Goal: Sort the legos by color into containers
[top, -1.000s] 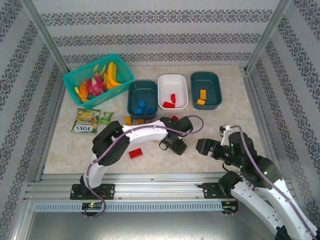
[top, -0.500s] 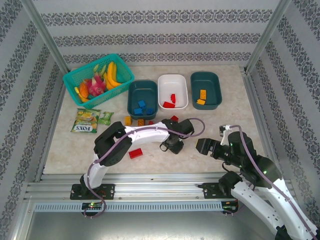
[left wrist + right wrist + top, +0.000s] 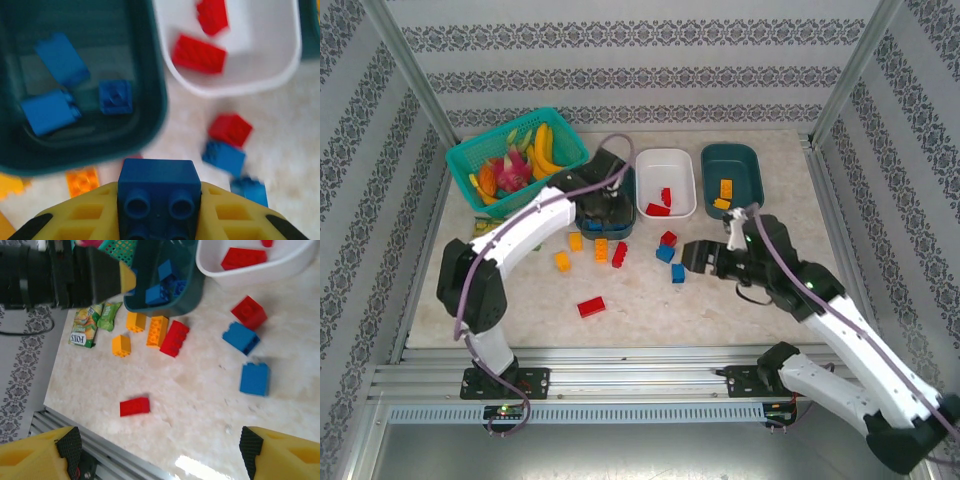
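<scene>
1. Step in hand: delivery of a blue piece. The left end effector (image 3: 159,202) is clamped on a blue brick (image 3: 159,185), studs toward the camera. It is held above the tabletop (image 3: 720,310) at the near rim of the left teal tray (image 3: 152,75), where three blue legos (image 3: 47,110) already lie.
2. Sorting so far: red legos (image 3: 658,209) sit in the white tray (image 3: 665,168) and orange legos (image 3: 726,186) in the right teal tray (image 3: 745,162), so the colour assigned to each tray is plain.
3. Next move (judgement): carry the held brick forward past the rim, over the tray floor, then open the jaws. Released here, it would probably land on the rim or fall outside.
4. The right end effector (image 3: 695,257) hovers with its jaws wide and empty above two loose blue bricks (image 3: 254,378), which look like the likely next pick.
5. Contrast of views: the left wrist view confirms the grip and the tray's contents, which the left arm covers in the top view. The top view sets all three trays in one row. The right wrist view separates the loose pieces, including three orange bricks (image 3: 157,331) and a lone red brick (image 3: 134,406) near the front edge.
</scene>
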`<move>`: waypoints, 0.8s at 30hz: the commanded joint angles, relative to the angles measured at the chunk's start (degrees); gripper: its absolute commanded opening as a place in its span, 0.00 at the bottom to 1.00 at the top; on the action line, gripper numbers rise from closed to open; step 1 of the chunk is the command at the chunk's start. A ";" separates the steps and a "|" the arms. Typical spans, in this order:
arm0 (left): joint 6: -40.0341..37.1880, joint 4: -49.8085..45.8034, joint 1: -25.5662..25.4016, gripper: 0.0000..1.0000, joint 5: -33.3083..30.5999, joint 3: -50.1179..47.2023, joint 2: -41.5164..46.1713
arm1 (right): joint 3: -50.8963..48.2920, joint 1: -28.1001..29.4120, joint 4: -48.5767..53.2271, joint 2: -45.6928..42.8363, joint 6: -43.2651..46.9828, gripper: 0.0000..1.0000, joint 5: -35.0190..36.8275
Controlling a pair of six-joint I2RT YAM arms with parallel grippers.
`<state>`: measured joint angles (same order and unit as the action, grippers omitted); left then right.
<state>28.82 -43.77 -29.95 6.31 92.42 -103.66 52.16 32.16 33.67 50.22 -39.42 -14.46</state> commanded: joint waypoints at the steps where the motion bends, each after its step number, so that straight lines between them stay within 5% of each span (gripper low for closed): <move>1: 0.24 -0.41 3.41 0.28 3.71 7.18 -8.61 | 1.93 0.46 -13.30 5.98 0.71 0.86 -2.05; 8: 0.38 -4.65 7.79 0.28 5.15 26.88 -26.44 | 7.16 -3.06 -24.30 20.63 -4.61 0.87 -2.59; 15: 3.14 -5.70 9.34 0.29 7.14 31.51 -33.14 | 13.94 -3.95 -22.19 28.96 -5.92 0.87 -1.72; 24: 4.58 -5.62 9.56 0.60 9.51 31.64 -33.43 | 15.78 -3.43 -18.52 33.21 -4.73 0.86 -1.76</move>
<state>32.49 -47.46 -20.93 14.24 121.86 -136.70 65.93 28.62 13.54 83.07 -44.86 -16.01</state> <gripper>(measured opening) 0.591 0.864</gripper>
